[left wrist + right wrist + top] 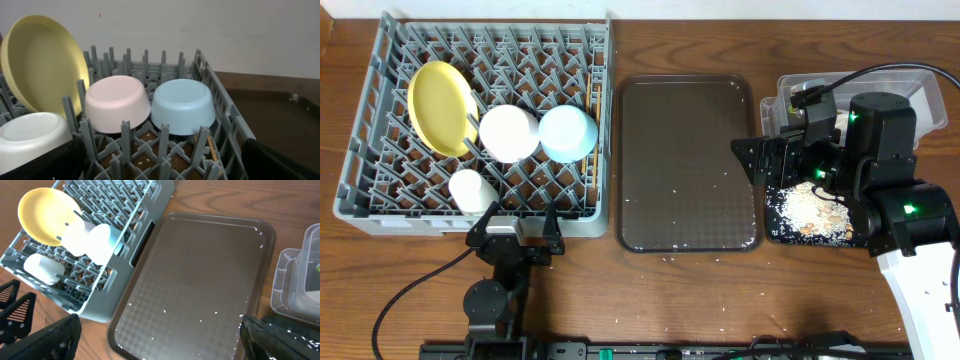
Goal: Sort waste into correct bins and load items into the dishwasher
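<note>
Four dishes stand in the grey pegged plastic rack (603,130), left: yellow round plate (440,108), white bowl (509,133), light blue bowl (567,133), small white cup (471,189). The left claw (520,215) gapes empty at its near edge; the right claw (752,166) gapes empty over the glossy black tray (775,233).

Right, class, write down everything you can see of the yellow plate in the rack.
The yellow plate is round, pale yellow and matt, plastic by the look, shallow with a low raised rim. It stands on edge, tilted, propped among upright pegs in the far left part of the grey rack. The upturned white bowl sits close beside it. No food shows on it.
</note>
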Robot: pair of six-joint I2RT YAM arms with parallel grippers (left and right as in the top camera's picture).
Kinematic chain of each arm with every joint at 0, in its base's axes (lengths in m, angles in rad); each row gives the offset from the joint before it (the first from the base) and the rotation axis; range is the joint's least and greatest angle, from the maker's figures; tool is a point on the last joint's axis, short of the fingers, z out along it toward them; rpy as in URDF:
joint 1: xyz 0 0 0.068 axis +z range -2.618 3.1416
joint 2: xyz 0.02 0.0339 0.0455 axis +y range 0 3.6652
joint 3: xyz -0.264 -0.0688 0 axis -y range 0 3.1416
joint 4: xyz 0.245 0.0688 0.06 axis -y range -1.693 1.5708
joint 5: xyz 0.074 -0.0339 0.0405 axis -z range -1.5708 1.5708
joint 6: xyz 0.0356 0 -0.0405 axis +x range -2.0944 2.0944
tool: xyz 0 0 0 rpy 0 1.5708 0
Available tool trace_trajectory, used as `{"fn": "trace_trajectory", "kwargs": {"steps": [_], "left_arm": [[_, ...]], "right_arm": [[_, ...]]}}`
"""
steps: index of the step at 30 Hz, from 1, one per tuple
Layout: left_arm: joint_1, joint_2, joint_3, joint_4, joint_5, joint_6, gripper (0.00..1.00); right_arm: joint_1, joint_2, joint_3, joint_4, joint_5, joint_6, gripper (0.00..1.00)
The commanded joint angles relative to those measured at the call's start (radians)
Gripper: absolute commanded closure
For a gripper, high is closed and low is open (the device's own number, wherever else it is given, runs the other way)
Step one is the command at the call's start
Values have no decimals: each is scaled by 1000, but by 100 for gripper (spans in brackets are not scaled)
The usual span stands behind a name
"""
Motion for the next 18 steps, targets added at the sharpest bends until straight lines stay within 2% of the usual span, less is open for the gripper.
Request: {"fn": "trace_trajectory", "kwargs": {"steps": [1,18], "left_arm": [[-5,-6,-2,-68,-8,14,0],[-5,9,-2,-63,-8,13,0]], "right_arm": [[-4,-3,6,-2,3,-14,1],[-4,-3,6,-4,3,-14,1]]}}
